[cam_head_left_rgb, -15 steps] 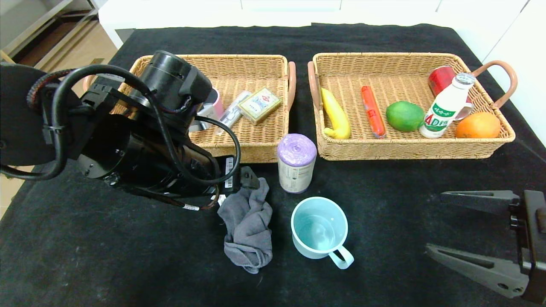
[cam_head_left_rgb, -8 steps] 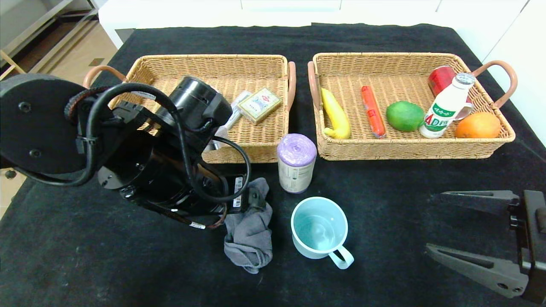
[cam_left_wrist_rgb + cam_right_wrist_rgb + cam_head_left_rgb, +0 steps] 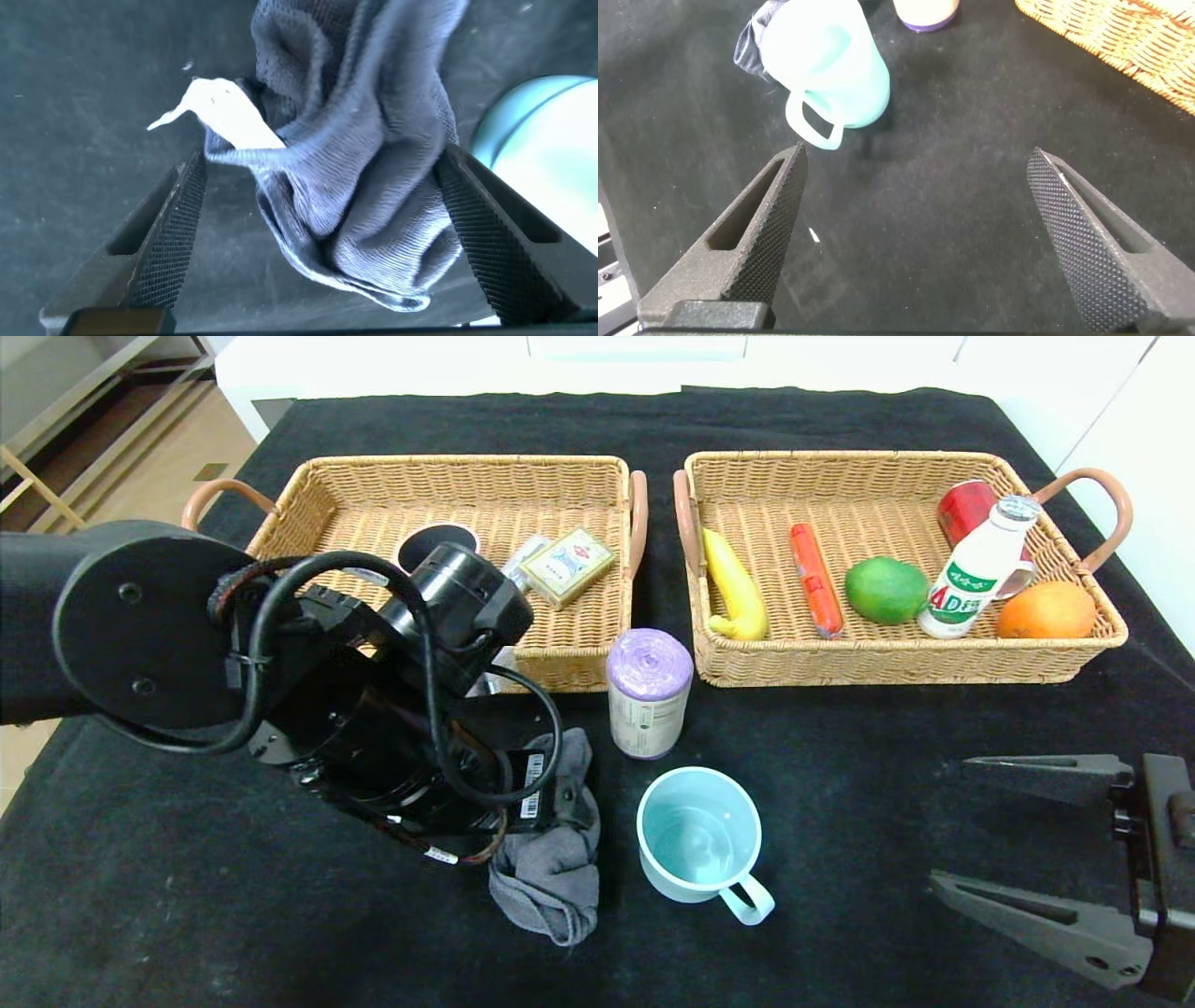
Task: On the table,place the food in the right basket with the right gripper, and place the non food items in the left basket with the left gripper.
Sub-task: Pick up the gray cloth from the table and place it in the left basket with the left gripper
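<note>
Head view: bottle (image 3: 976,569) labelled "AD" stood in right basket (image 3: 896,663); my right gripper (image 3: 1041,859) hung spread, idle. Left wrist view: my left gripper (image 3: 318,233) was spread around grey cloth (image 3: 364,187), its white tag (image 3: 224,112) unreadable. Right wrist view: cup (image 3: 831,70) lay ahead.

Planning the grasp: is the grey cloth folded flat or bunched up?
Bunched up. The grey cloth lies in a crumpled heap with deep folds on the black table, between the open fingers of the left gripper.
</note>
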